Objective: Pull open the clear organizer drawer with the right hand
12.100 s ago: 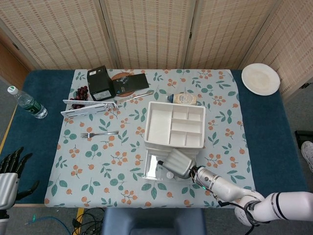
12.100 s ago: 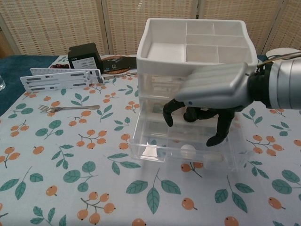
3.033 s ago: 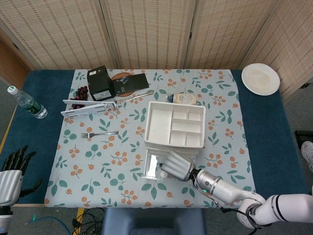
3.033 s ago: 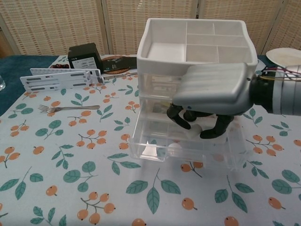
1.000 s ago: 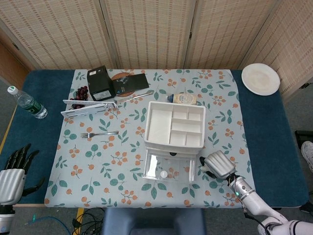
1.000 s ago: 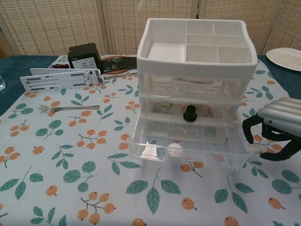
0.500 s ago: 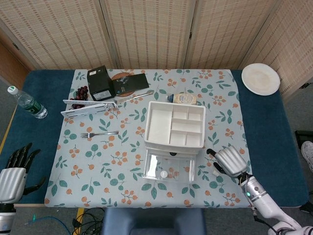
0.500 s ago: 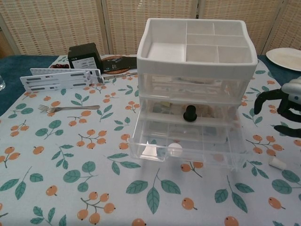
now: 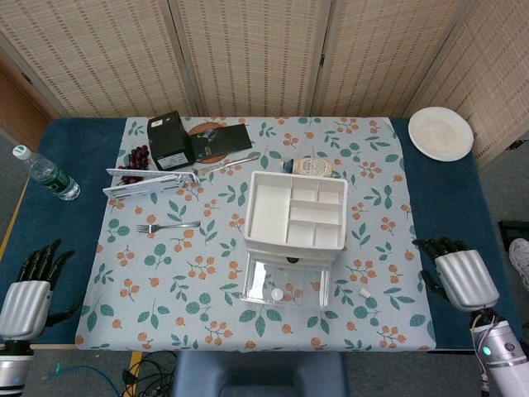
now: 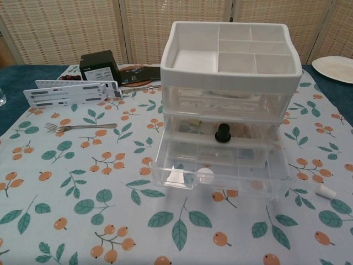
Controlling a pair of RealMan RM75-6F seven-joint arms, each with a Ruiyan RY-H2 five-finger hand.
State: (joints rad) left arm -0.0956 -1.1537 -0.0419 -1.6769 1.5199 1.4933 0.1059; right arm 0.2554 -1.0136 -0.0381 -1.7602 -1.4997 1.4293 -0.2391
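Observation:
The clear organizer (image 9: pixel 296 217) (image 10: pixel 229 88) with a white divided top tray stands mid-table. Its bottom drawer (image 9: pixel 285 284) (image 10: pixel 220 168) is pulled out toward the front edge, with a white round piece lying inside it. A black knob (image 10: pixel 222 132) shows on the drawer above. My right hand (image 9: pixel 459 276) hovers over the blue cloth at the table's right front, well away from the drawer, fingers spread and empty. My left hand (image 9: pixel 29 294) hangs off the front left corner, open. Neither hand shows in the chest view.
A small white cap (image 9: pixel 363 292) (image 10: pixel 326 192) lies right of the open drawer. A fork (image 9: pixel 168 226), white strips (image 9: pixel 153 180), a black box (image 9: pixel 169 141), a jar (image 9: pixel 310 166), a plate (image 9: pixel 440 132) and a water bottle (image 9: pixel 45 174) lie around the table.
My right hand has drawn back from beside the drawer to the table's right front edge and left the chest view. The drawer stays pulled out.

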